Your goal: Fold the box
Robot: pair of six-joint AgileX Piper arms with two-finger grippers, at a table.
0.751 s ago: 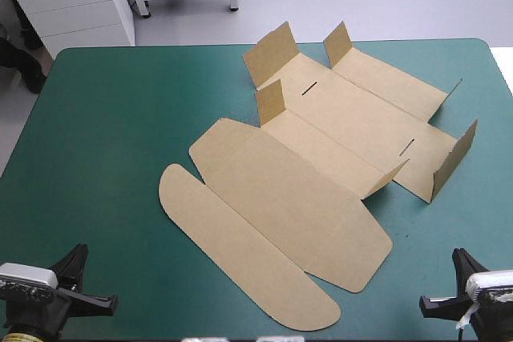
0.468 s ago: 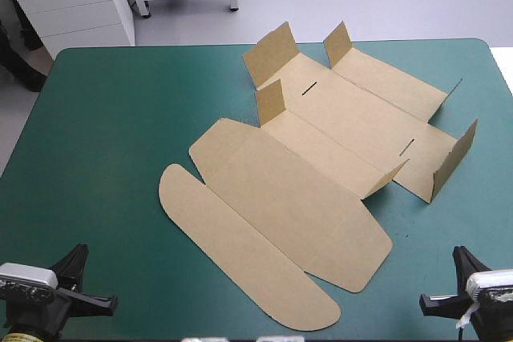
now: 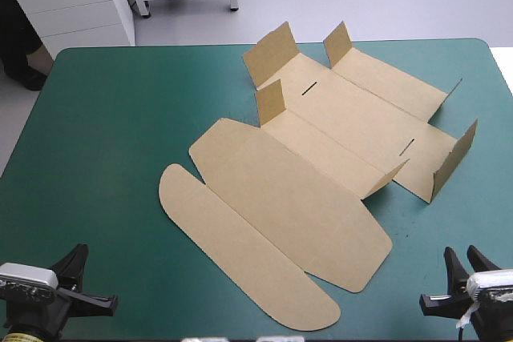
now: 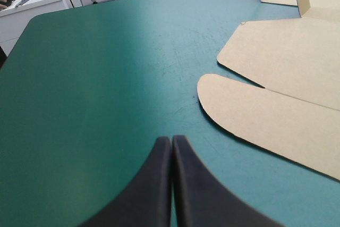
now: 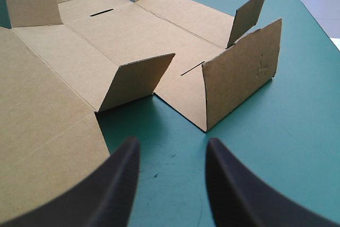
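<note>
The brown box (image 3: 321, 166) lies unfolded across the middle of the teal-green table. Its long lid panel and rounded tuck flap (image 3: 240, 254) lie flat toward me. At the far part, several short flaps (image 3: 271, 55) stand raised. My left gripper (image 3: 80, 250) is shut over the near left corner, away from the board; in the left wrist view its gripper (image 4: 171, 140) points at bare cover beside the rounded flap (image 4: 265, 115). My right gripper (image 3: 462, 252) is open at the near right corner. In the right wrist view, that gripper (image 5: 172, 144) faces a raised side flap (image 5: 241, 73), apart from it.
A broad stretch of teal-green cover (image 3: 104, 134) lies left of the box. The table's right edge (image 3: 501, 78) runs close to the box's right flaps. A white cabinet (image 3: 72, 2) stands beyond the far left corner.
My right gripper's fingers have parted from shut to open. The box and the left gripper have not moved.
</note>
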